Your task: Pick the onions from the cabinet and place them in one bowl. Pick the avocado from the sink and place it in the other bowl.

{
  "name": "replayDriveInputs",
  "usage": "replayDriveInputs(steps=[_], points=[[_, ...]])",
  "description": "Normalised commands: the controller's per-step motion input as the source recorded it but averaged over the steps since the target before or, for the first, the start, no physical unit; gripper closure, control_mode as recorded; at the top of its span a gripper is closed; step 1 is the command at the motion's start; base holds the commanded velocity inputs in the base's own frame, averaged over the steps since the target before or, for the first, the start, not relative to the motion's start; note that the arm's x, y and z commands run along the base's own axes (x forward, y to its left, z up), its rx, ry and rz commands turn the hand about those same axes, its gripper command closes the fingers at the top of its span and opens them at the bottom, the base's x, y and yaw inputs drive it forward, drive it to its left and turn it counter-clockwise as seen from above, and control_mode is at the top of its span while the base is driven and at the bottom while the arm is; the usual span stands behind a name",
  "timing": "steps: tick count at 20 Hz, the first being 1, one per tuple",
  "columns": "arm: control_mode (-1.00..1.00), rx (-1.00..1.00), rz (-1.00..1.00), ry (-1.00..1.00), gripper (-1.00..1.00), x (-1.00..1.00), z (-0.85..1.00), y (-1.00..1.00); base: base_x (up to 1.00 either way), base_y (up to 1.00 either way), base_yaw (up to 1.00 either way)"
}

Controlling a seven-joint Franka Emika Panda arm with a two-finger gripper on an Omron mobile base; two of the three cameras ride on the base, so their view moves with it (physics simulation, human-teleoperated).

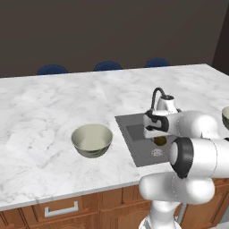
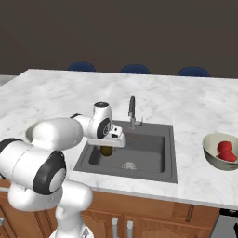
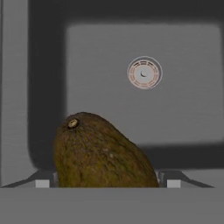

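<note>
The jaws of the two-finger gripper [image 3: 105, 183] stand on either side of the dark olive-brown, rough-skinned avocado [image 3: 103, 153], which sits between the finger tips with its stem end up and to the left in the hand view; the jaws appear to be clamped on it, though the contact faces are covered by the fruit itself. In the base views the avocado [image 2: 107, 150] hangs just under the white hand, above the floor of the dark grey rectangular sink [image 2: 158, 162] and near the round drain [image 3: 144, 73].

Step in hand, as judged: the second half of the task, carrying the avocado out of the basin. Glossy red onions [image 2: 226, 151] already lie in the cream-lined bowl [image 2: 211, 155] on the right of the white marble surface [image 1: 44, 112]; whether both are there cannot be told, since the red mass reads as one shape. The other grey-olive bowl [image 1: 92, 140] stands empty to the left of the sink.

The next move calls for a lift clear of the sink wall and the slim dark faucet [image 2: 132, 110], then a sideways swing to the empty bowl.

The robot's own white arm covers the near right of the sink in the left base view, and the onion bowl [image 1: 226, 117] is cut by that picture's right edge.
</note>
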Motion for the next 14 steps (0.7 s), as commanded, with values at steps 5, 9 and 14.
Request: replayDriveInputs(steps=[5,9,14], points=[[-1.00,0.00,0.00,0.00,1.00,0.00,0.33,0.21,0.00,0.00,0.00],[-1.00,0.00,0.00,-0.03,1.00,0.00,0.34,0.33,0.00,0.00,0.00],[-1.00,0.00,0.00,-0.05,1.00,-0.02,0.25,0.33,0.00,0.00,0.00]])
